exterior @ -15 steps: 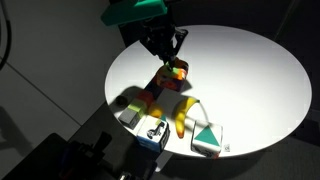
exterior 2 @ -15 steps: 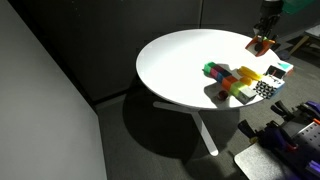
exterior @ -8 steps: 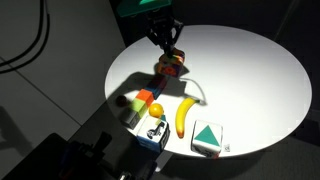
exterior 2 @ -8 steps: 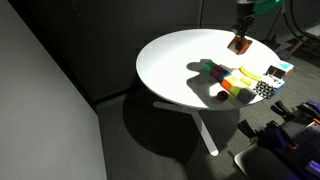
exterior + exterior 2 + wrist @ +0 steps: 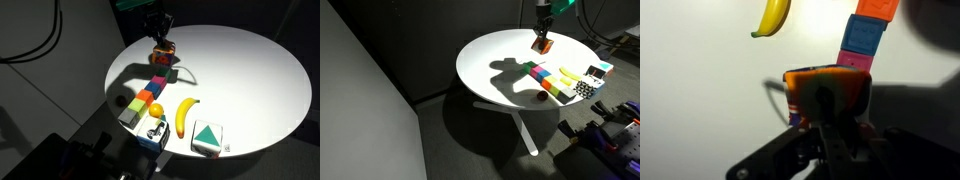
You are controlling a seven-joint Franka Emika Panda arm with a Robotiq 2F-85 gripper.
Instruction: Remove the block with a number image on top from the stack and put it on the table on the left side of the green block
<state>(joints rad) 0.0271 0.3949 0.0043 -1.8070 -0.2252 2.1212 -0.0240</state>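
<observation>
Moving away from the stack (image 5: 146,100) over the past second, your gripper (image 5: 161,44) is now hanging at its twelve o'clock. Dark walls are surrounding the round table (image 5: 245,70), and its smooth white top may let a cube slide. The green block (image 5: 529,68) is waiting nearby. Your jaws are pinching the block with a number image (image 5: 164,54) above the table. It is probably light and soft, best held across opposite flat sides.

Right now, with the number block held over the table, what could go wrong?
The pincer is shut on the number block near the green block; lowering could bump that row. In the wrist view the held block hides the landing spot, so it may land on the wrong side.
</observation>
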